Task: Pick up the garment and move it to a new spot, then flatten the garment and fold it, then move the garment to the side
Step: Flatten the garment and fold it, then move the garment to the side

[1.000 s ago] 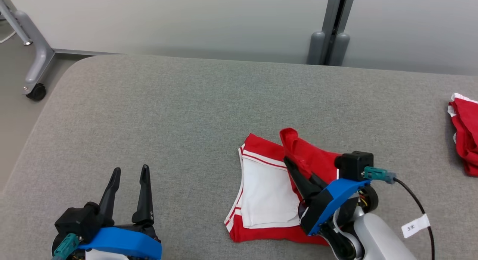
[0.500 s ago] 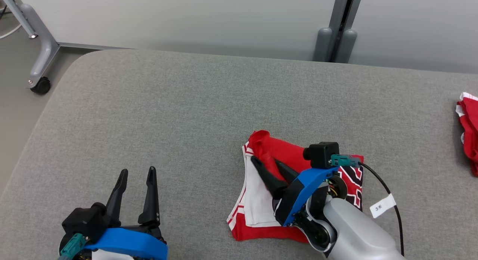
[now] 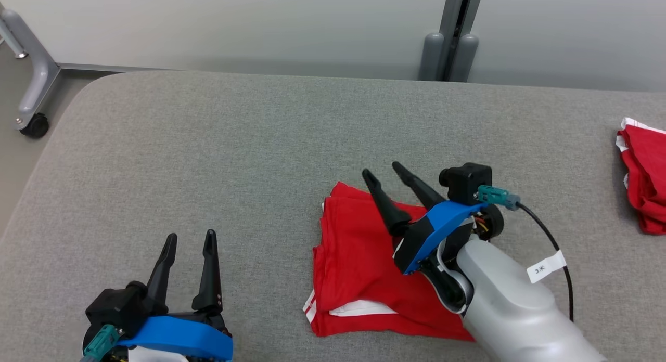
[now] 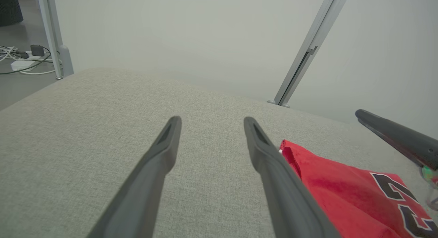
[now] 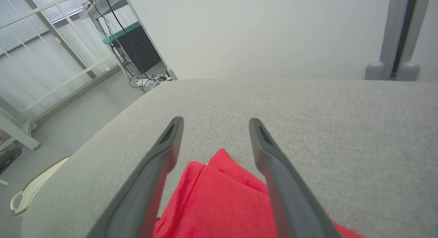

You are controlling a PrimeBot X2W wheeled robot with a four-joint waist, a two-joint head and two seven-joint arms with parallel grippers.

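On the grey fabric-covered desk (image 3: 234,143), slightly right of the middle in the head view, the red garment (image 3: 359,263) is seen lying folded over, with white trim shown at its near left corner. Black numerals are made out on it in the left wrist view. Above the garment's far edge the right gripper (image 3: 381,169) is held with its fingers spread wide and nothing between them, its tips pointed past the cloth towards the far side of the desk. Whether the underside of that gripper touches the cloth cannot be told. At the lower left of the head view the left gripper (image 3: 190,235) is also held open and empty over bare desk, apart from the garment. A second red cloth (image 3: 645,195) is seen at the right edge of the head view, well apart from the rest.
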